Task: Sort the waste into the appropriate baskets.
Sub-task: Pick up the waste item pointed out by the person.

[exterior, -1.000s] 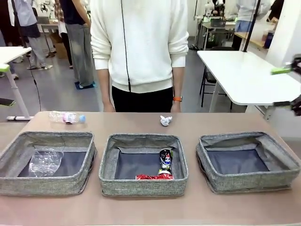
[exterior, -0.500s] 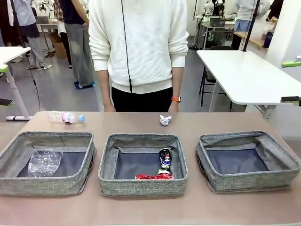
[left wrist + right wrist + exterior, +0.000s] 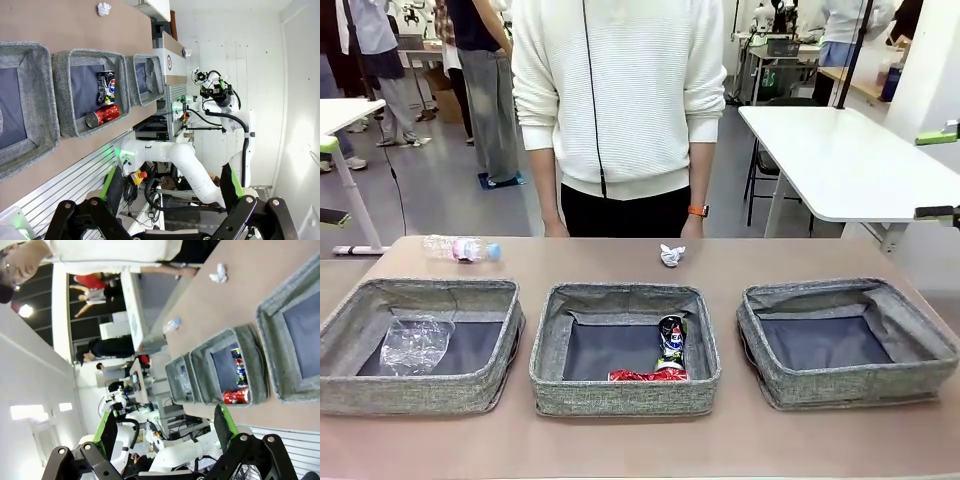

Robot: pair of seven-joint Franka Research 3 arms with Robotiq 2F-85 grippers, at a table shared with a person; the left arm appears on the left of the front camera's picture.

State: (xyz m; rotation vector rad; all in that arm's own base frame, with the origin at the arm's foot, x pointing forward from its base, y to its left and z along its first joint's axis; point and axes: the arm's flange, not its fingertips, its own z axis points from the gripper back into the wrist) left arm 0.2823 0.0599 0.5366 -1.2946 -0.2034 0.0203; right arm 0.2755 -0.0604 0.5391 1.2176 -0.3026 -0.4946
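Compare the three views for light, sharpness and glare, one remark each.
Front view: even light, the baskets sharp, soft shadows inside them. Left wrist view: rolled sideways, the white wall washed out, the left claw dark at the bottom edge. Right wrist view: rolled too, a ceiling lamp blown out, the far room soft.

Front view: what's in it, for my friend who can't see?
Three grey baskets line a table: some crumpled clear plastic in the left basket, two cans in the middle basket. Beyond lie a blue-capped bottle and paper wad, near a standing person.
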